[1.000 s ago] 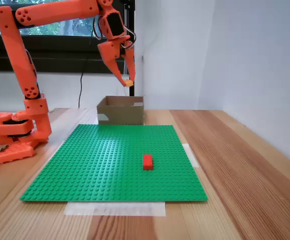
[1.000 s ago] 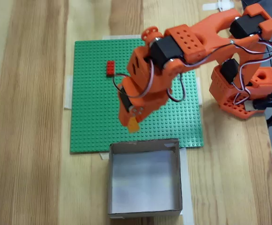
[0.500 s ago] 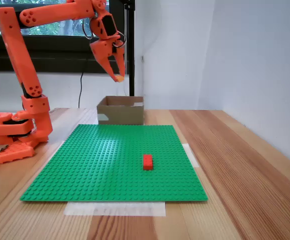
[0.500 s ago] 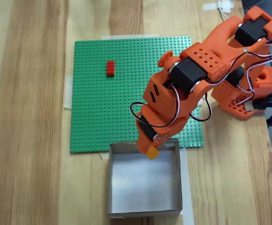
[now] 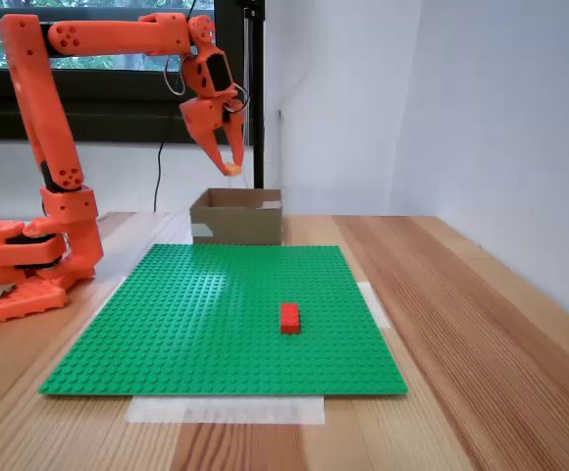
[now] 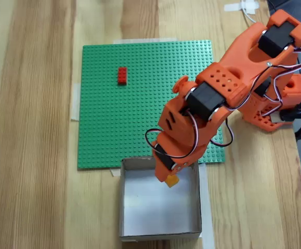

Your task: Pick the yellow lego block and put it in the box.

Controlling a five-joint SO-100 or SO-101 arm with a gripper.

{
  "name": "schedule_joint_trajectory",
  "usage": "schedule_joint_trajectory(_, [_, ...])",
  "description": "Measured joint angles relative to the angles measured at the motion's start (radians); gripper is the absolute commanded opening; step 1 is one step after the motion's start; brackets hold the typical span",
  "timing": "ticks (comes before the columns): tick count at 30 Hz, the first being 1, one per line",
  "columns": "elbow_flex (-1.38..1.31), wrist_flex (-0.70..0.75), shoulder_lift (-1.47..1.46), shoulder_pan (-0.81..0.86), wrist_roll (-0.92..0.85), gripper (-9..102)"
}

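My orange gripper (image 5: 232, 168) (image 6: 171, 180) hangs above the box, shut on the yellow lego block (image 5: 232, 170) (image 6: 172, 180) held between its fingertips. The brown cardboard box (image 5: 236, 217) (image 6: 160, 235) stands just beyond the far edge of the green baseplate (image 5: 216, 314) (image 6: 104, 129). From above, the block sits over the box's open interior, near the wall closest to the baseplate. From the side, the block is well above the box's rim.
A red lego brick (image 5: 289, 317) (image 6: 122, 75) sits on the baseplate, away from the box. The arm's orange base (image 5: 20, 265) (image 6: 275, 98) is fixed beside the baseplate. White tape holds the baseplate to the wooden table. A white wall stands on the right in the side view.
The gripper has carried the yellow block from over the baseplate's edge to over the box's interior, and it has come down a little in the last half second.
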Motion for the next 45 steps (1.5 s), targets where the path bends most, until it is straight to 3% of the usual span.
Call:
schedule_joint_trajectory(23, [0.000,-0.149,-0.282,0.000,0.006,7])
schedule_joint_trajectory(45, [0.063,-0.296,-0.350,-0.018,0.032,9])
